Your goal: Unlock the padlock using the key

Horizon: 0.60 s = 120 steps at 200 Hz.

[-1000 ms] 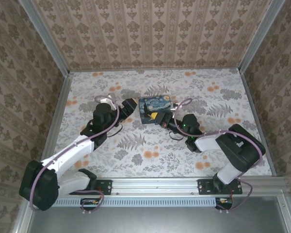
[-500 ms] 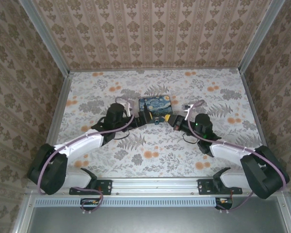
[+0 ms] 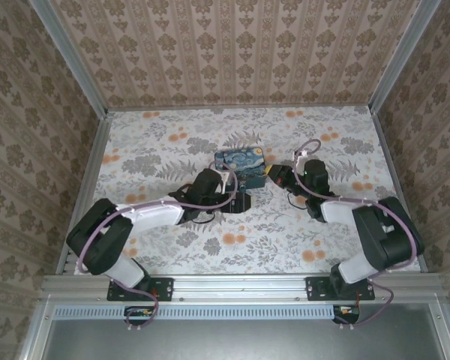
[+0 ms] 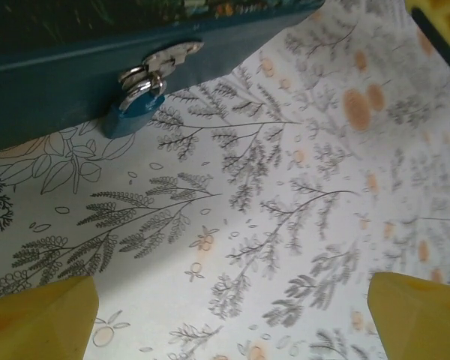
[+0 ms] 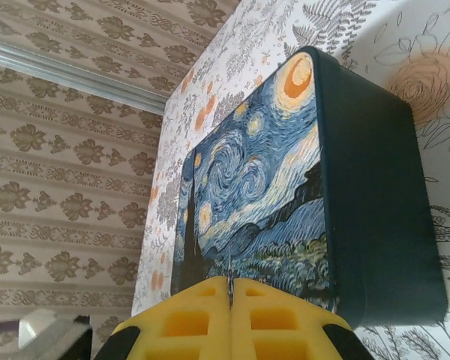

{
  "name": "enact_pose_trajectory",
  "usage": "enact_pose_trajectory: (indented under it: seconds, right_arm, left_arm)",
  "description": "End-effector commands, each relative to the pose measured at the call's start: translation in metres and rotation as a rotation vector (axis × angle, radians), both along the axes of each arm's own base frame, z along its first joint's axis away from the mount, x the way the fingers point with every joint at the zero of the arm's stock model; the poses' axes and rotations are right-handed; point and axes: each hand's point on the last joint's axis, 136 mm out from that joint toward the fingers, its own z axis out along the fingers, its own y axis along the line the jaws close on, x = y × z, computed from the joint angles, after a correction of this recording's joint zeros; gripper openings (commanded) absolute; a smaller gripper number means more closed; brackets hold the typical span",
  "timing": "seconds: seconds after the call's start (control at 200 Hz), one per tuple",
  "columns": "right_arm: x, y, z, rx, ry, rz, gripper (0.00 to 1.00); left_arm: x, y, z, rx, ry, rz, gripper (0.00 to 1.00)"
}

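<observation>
two wrist views: padlock (image 4: 139, 106) on box (image 4: 52, 82), key (image 5: 230, 289) pinched.

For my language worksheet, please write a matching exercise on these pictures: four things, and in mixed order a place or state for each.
Things:
1. padlock
2. key
3. left pincer
4. box

Places or states:
A. open, holding nothing
B. hangs from the hasp
C. stands on the table
D. gripped by the shut right pincer

Pairs: 1-B, 2-D, 3-A, 4-C
</observation>
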Motion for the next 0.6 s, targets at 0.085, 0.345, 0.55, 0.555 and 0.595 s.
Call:
enact_pose_trajectory:
  seconds: [0.085,0.345,0.55,0.555,0.595]
  right_arm:
    - [0.022,0.013,0.028,0.125,-0.06,0.02,0.0]
    - [0.038,0.018,0.023,0.142,-0.029,0.014,0.0]
    - [0.041,0.021,0.007,0.147,0.015,0.017,0.0]
    - [0.041,0.021,0.007,0.147,0.016,0.017,0.0]
    - [0.04,0.021,0.004,0.145,0.026,0.017,0.0]
  left_arm:
    - [0.026,-0.015,0.002,0.044,-0.165,-0.01,0.92]
    - [0.044,-0.027,-0.013,0.08,-0.243,-0.014,0.91]
    - [0.053,-0.032,-0.025,0.091,-0.281,0.003,0.91]
    - [0.053,-0.032,-0.025,0.091,-0.282,0.003,0.9]
    - [0.054,-0.032,-0.026,0.095,-0.288,0.009,0.9]
